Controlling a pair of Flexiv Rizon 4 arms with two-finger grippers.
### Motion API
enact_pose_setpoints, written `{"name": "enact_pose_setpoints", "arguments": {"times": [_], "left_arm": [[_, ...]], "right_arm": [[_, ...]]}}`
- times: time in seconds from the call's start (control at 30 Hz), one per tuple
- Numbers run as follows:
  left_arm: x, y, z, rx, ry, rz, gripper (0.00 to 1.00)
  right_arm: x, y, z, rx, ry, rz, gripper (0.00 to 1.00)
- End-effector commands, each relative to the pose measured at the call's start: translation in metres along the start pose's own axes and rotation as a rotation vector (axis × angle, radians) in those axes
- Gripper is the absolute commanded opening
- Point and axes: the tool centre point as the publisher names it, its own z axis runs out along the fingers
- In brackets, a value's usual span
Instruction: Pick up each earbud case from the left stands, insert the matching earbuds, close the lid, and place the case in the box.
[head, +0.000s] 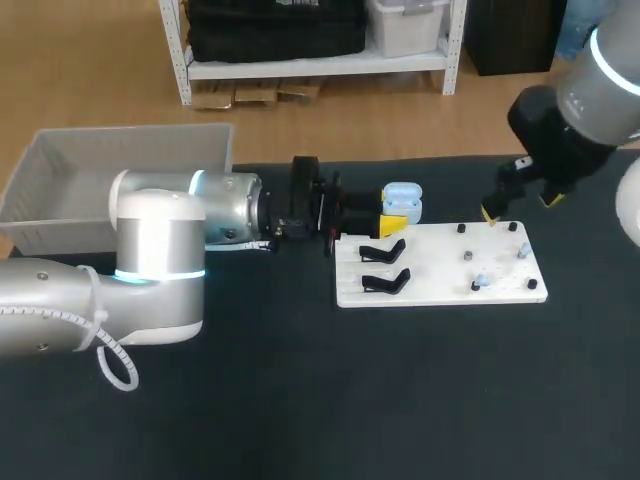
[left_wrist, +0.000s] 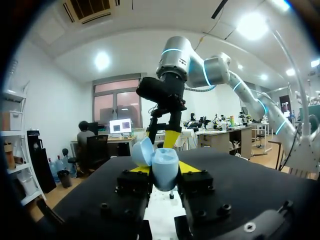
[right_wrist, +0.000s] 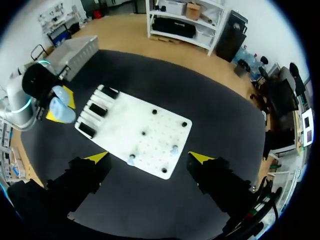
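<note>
Left arm (head: 160, 250): lies across the near table, wrist toward the white board (head: 440, 290)
Left gripper (left_wrist: 165, 172): clamped from both sides on the light blue earbud case (left_wrist: 161, 159), lid open, beside the stands (head: 385, 265)
Right gripper (right_wrist: 149, 157): spread wide, empty, above the board
Earbuds (right_wrist: 131, 160): two, on the board
Step, likely fetching one earbud: descend straight, pinch gently, case held level
</note>
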Motion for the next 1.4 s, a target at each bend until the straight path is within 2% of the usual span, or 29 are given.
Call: {"name": "enact_pose_setpoints", "arguments": {"times": [0.03,0.43,0.6,0.63,0.67,0.73,0.77,0.8,1.17,1.4], "left_arm": [[0.001,-0.001,0.0,-0.004,-0.003,0.003,0.0],[0.001,-0.001,0.0,-0.004,-0.003,0.003,0.0],[0.001,-0.001,0.0,-0.004,-0.003,0.003,0.0],[0.001,-0.001,0.0,-0.004,-0.003,0.003,0.0],[0.001,-0.001,0.0,-0.004,-0.003,0.003,0.0],[0.001,-0.001,0.0,-0.004,-0.003,0.003,0.0],[0.001,-0.001,0.0,-0.004,-0.003,0.003,0.0],[0.001,-0.001,0.0,-0.004,-0.003,0.003,0.0],[0.001,-0.001,0.0,-0.004,-0.003,0.003,0.0],[0.001,-0.001,0.0,-0.004,-0.003,0.003,0.0]], "right_arm": [[-0.005,-0.004,0.016,0.026,0.069,0.001,1.0],[0.014,-0.025,0.054,0.034,0.185,0.016,0.99],[0.02,-0.035,0.066,0.04,0.208,0.032,0.81],[0.021,-0.035,0.068,0.044,0.211,0.033,0.69],[0.022,-0.036,0.069,0.045,0.213,0.034,0.62],[0.023,-0.039,0.073,0.053,0.216,0.039,0.57],[0.023,-0.04,0.075,0.058,0.216,0.04,0.48],[0.023,-0.04,0.077,0.061,0.216,0.041,0.46],[0.023,-0.046,0.091,0.115,0.21,0.082,0.47],[0.024,-0.049,0.098,0.127,0.209,0.1,0.45]]}}
